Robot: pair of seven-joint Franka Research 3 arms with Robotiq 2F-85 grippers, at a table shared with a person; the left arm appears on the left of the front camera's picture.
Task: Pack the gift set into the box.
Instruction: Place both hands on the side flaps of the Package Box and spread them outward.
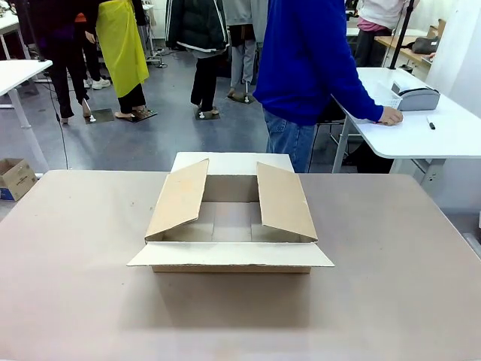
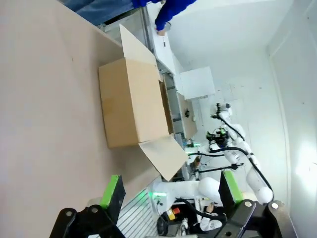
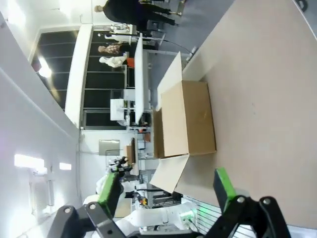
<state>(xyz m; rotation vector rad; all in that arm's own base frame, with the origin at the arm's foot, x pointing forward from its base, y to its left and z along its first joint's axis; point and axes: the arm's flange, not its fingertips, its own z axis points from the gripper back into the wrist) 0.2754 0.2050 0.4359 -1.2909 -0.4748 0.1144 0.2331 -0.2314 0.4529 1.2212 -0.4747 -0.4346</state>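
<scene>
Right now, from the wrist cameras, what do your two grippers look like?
The left gripper and right gripper look alike: black angular bodies with two straight black fingers, each faced with a bright green pad.

Left claw (image 2: 171, 192) spread wide, fingers far apart, nothing held. Right claw (image 3: 167, 188) likewise spread wide, empty. Both wrists rolled sideways.
</scene>
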